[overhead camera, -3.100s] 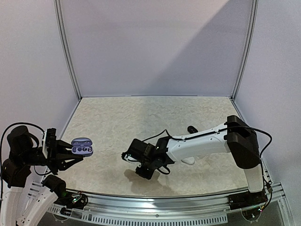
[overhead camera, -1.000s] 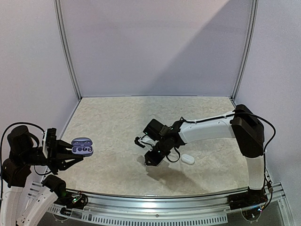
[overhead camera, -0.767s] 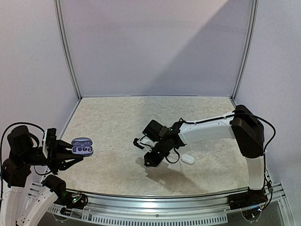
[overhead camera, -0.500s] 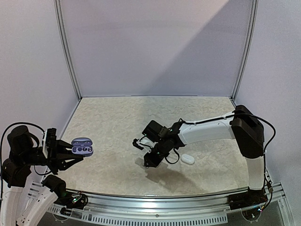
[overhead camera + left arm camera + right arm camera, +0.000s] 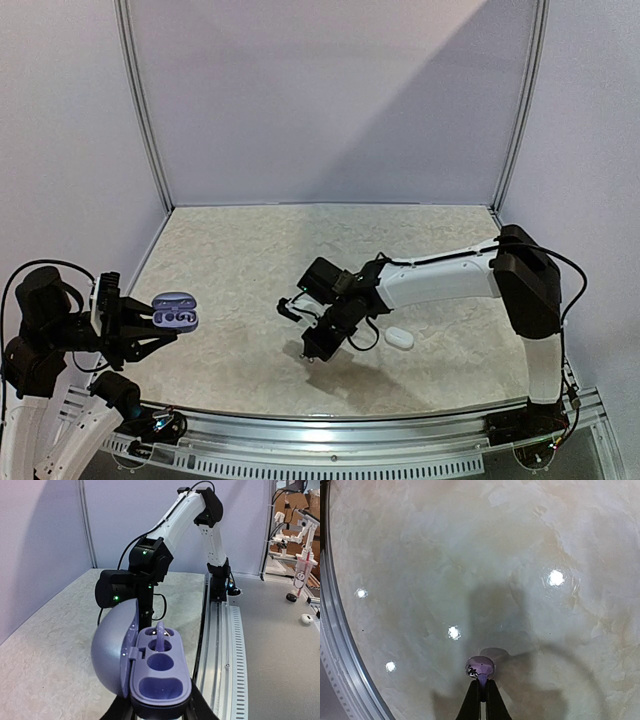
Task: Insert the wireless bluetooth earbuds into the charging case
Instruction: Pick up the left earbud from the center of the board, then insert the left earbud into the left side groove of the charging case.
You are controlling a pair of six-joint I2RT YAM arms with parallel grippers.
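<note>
My left gripper [image 5: 150,325] is shut on the base of a lavender charging case [image 5: 175,312], held in the air at the near left with its lid open. In the left wrist view the case [image 5: 160,680] faces up; one lavender earbud [image 5: 161,630] sits in its far slot and the near slot is bare. My right gripper [image 5: 308,352] points down just above the table's middle front. In the right wrist view its tips [image 5: 481,685] are shut on the stem of a lavender earbud [image 5: 480,667], just above the marbled tabletop [image 5: 420,555].
A white oval case [image 5: 400,338] lies on the table just right of the right wrist. The metal rail [image 5: 330,432] runs along the near edge. The right arm [image 5: 150,565] stands beyond the case in the left wrist view.
The right gripper's jaws have closed on the lavender earbud and it is a little higher than before. The left arm and case have not moved.
</note>
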